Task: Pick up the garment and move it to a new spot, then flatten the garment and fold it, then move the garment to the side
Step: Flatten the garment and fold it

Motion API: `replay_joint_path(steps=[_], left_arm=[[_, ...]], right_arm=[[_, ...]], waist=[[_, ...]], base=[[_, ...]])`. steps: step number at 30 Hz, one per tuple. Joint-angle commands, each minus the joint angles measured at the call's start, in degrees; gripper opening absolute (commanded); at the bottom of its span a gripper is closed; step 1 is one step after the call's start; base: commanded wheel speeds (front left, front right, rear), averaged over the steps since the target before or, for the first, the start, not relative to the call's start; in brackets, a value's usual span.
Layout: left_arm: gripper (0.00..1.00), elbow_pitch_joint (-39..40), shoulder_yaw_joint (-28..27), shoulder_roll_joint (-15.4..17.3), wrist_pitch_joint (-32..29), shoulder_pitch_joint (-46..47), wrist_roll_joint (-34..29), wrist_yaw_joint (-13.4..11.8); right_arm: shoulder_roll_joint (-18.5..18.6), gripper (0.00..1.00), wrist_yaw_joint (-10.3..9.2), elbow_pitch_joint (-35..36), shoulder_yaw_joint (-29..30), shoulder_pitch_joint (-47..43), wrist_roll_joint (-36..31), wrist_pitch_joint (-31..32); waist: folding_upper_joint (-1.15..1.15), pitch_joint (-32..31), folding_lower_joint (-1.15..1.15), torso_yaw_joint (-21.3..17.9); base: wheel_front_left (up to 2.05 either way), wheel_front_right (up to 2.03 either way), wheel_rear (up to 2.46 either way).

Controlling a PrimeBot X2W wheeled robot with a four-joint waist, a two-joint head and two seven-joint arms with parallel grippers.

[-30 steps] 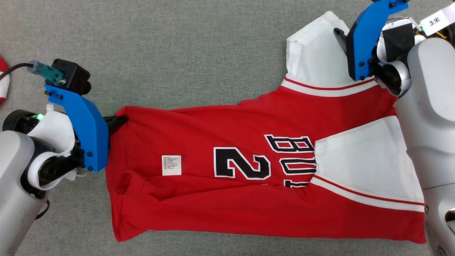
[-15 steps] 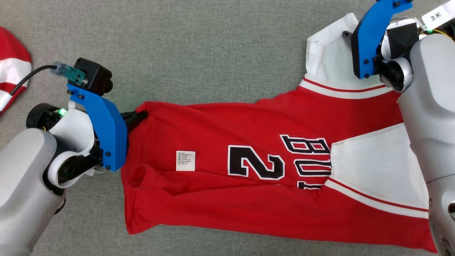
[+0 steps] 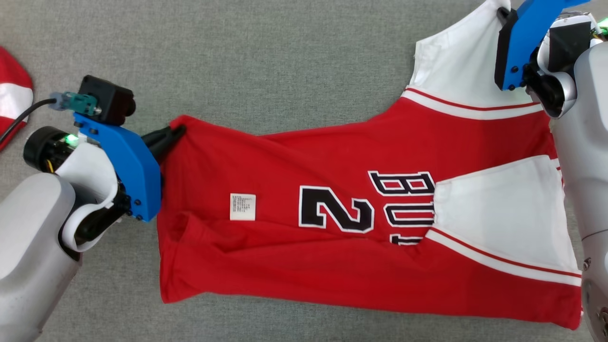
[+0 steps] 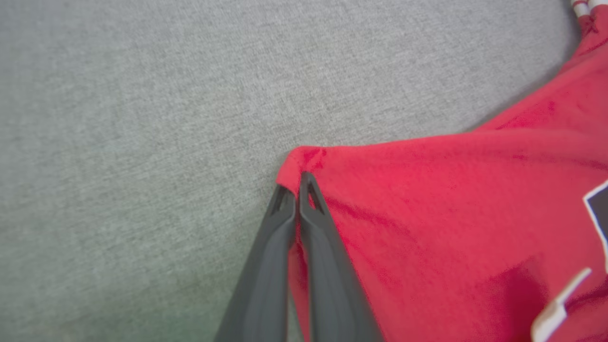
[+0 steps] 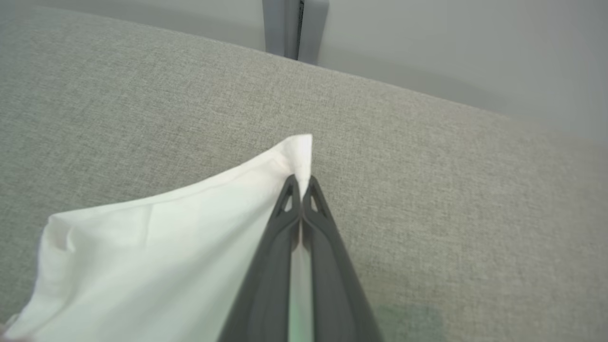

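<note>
Our left gripper is clamped on a red hem corner of the garment, and our right gripper on its white corner. The cloth lies spread between both jaws. We should draw them apart evenly and low to flatten it.
</note>
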State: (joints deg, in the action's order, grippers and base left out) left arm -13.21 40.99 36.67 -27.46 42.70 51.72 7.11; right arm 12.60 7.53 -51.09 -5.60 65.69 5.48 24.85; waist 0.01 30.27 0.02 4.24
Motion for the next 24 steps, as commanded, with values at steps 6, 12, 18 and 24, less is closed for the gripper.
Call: replay_joint_path(steps=[6,12,18,24], left_arm=[[0.0,-3.1,-0.8,-0.3,7.9,1.4,-3.6,0.1],[0.0,-4.5,0.0,-0.7,9.3,0.0,-3.6,0.2],[0.0,-4.2,2.9,0.1,11.2,-3.7,-3.7,0.4],[0.0,-4.7,4.7,0.8,15.9,-7.4,-4.6,0.4]], right_arm=[[-1.1,0.0,-0.06,-0.5,2.7,0.1,-0.8,-5.5],[-2.3,0.0,-0.05,0.1,1.9,-2.5,1.3,-10.1],[-1.2,0.0,-0.04,4.2,-3.1,-9.0,9.3,-11.8],[4.2,0.0,-0.04,16.4,-9.4,-20.3,18.3,-9.6]], waist=[[-0.01,-2.7,-0.02,-1.9],[-0.01,-5.0,-0.02,-3.0],[-0.01,-8.9,-0.02,-3.4],[-0.01,-12.0,-0.02,-4.1]], base=[[0.0,0.0,0.0],[0.0,0.0,0.0],[0.0,0.0,0.0],[0.0,0.0,0.0]])
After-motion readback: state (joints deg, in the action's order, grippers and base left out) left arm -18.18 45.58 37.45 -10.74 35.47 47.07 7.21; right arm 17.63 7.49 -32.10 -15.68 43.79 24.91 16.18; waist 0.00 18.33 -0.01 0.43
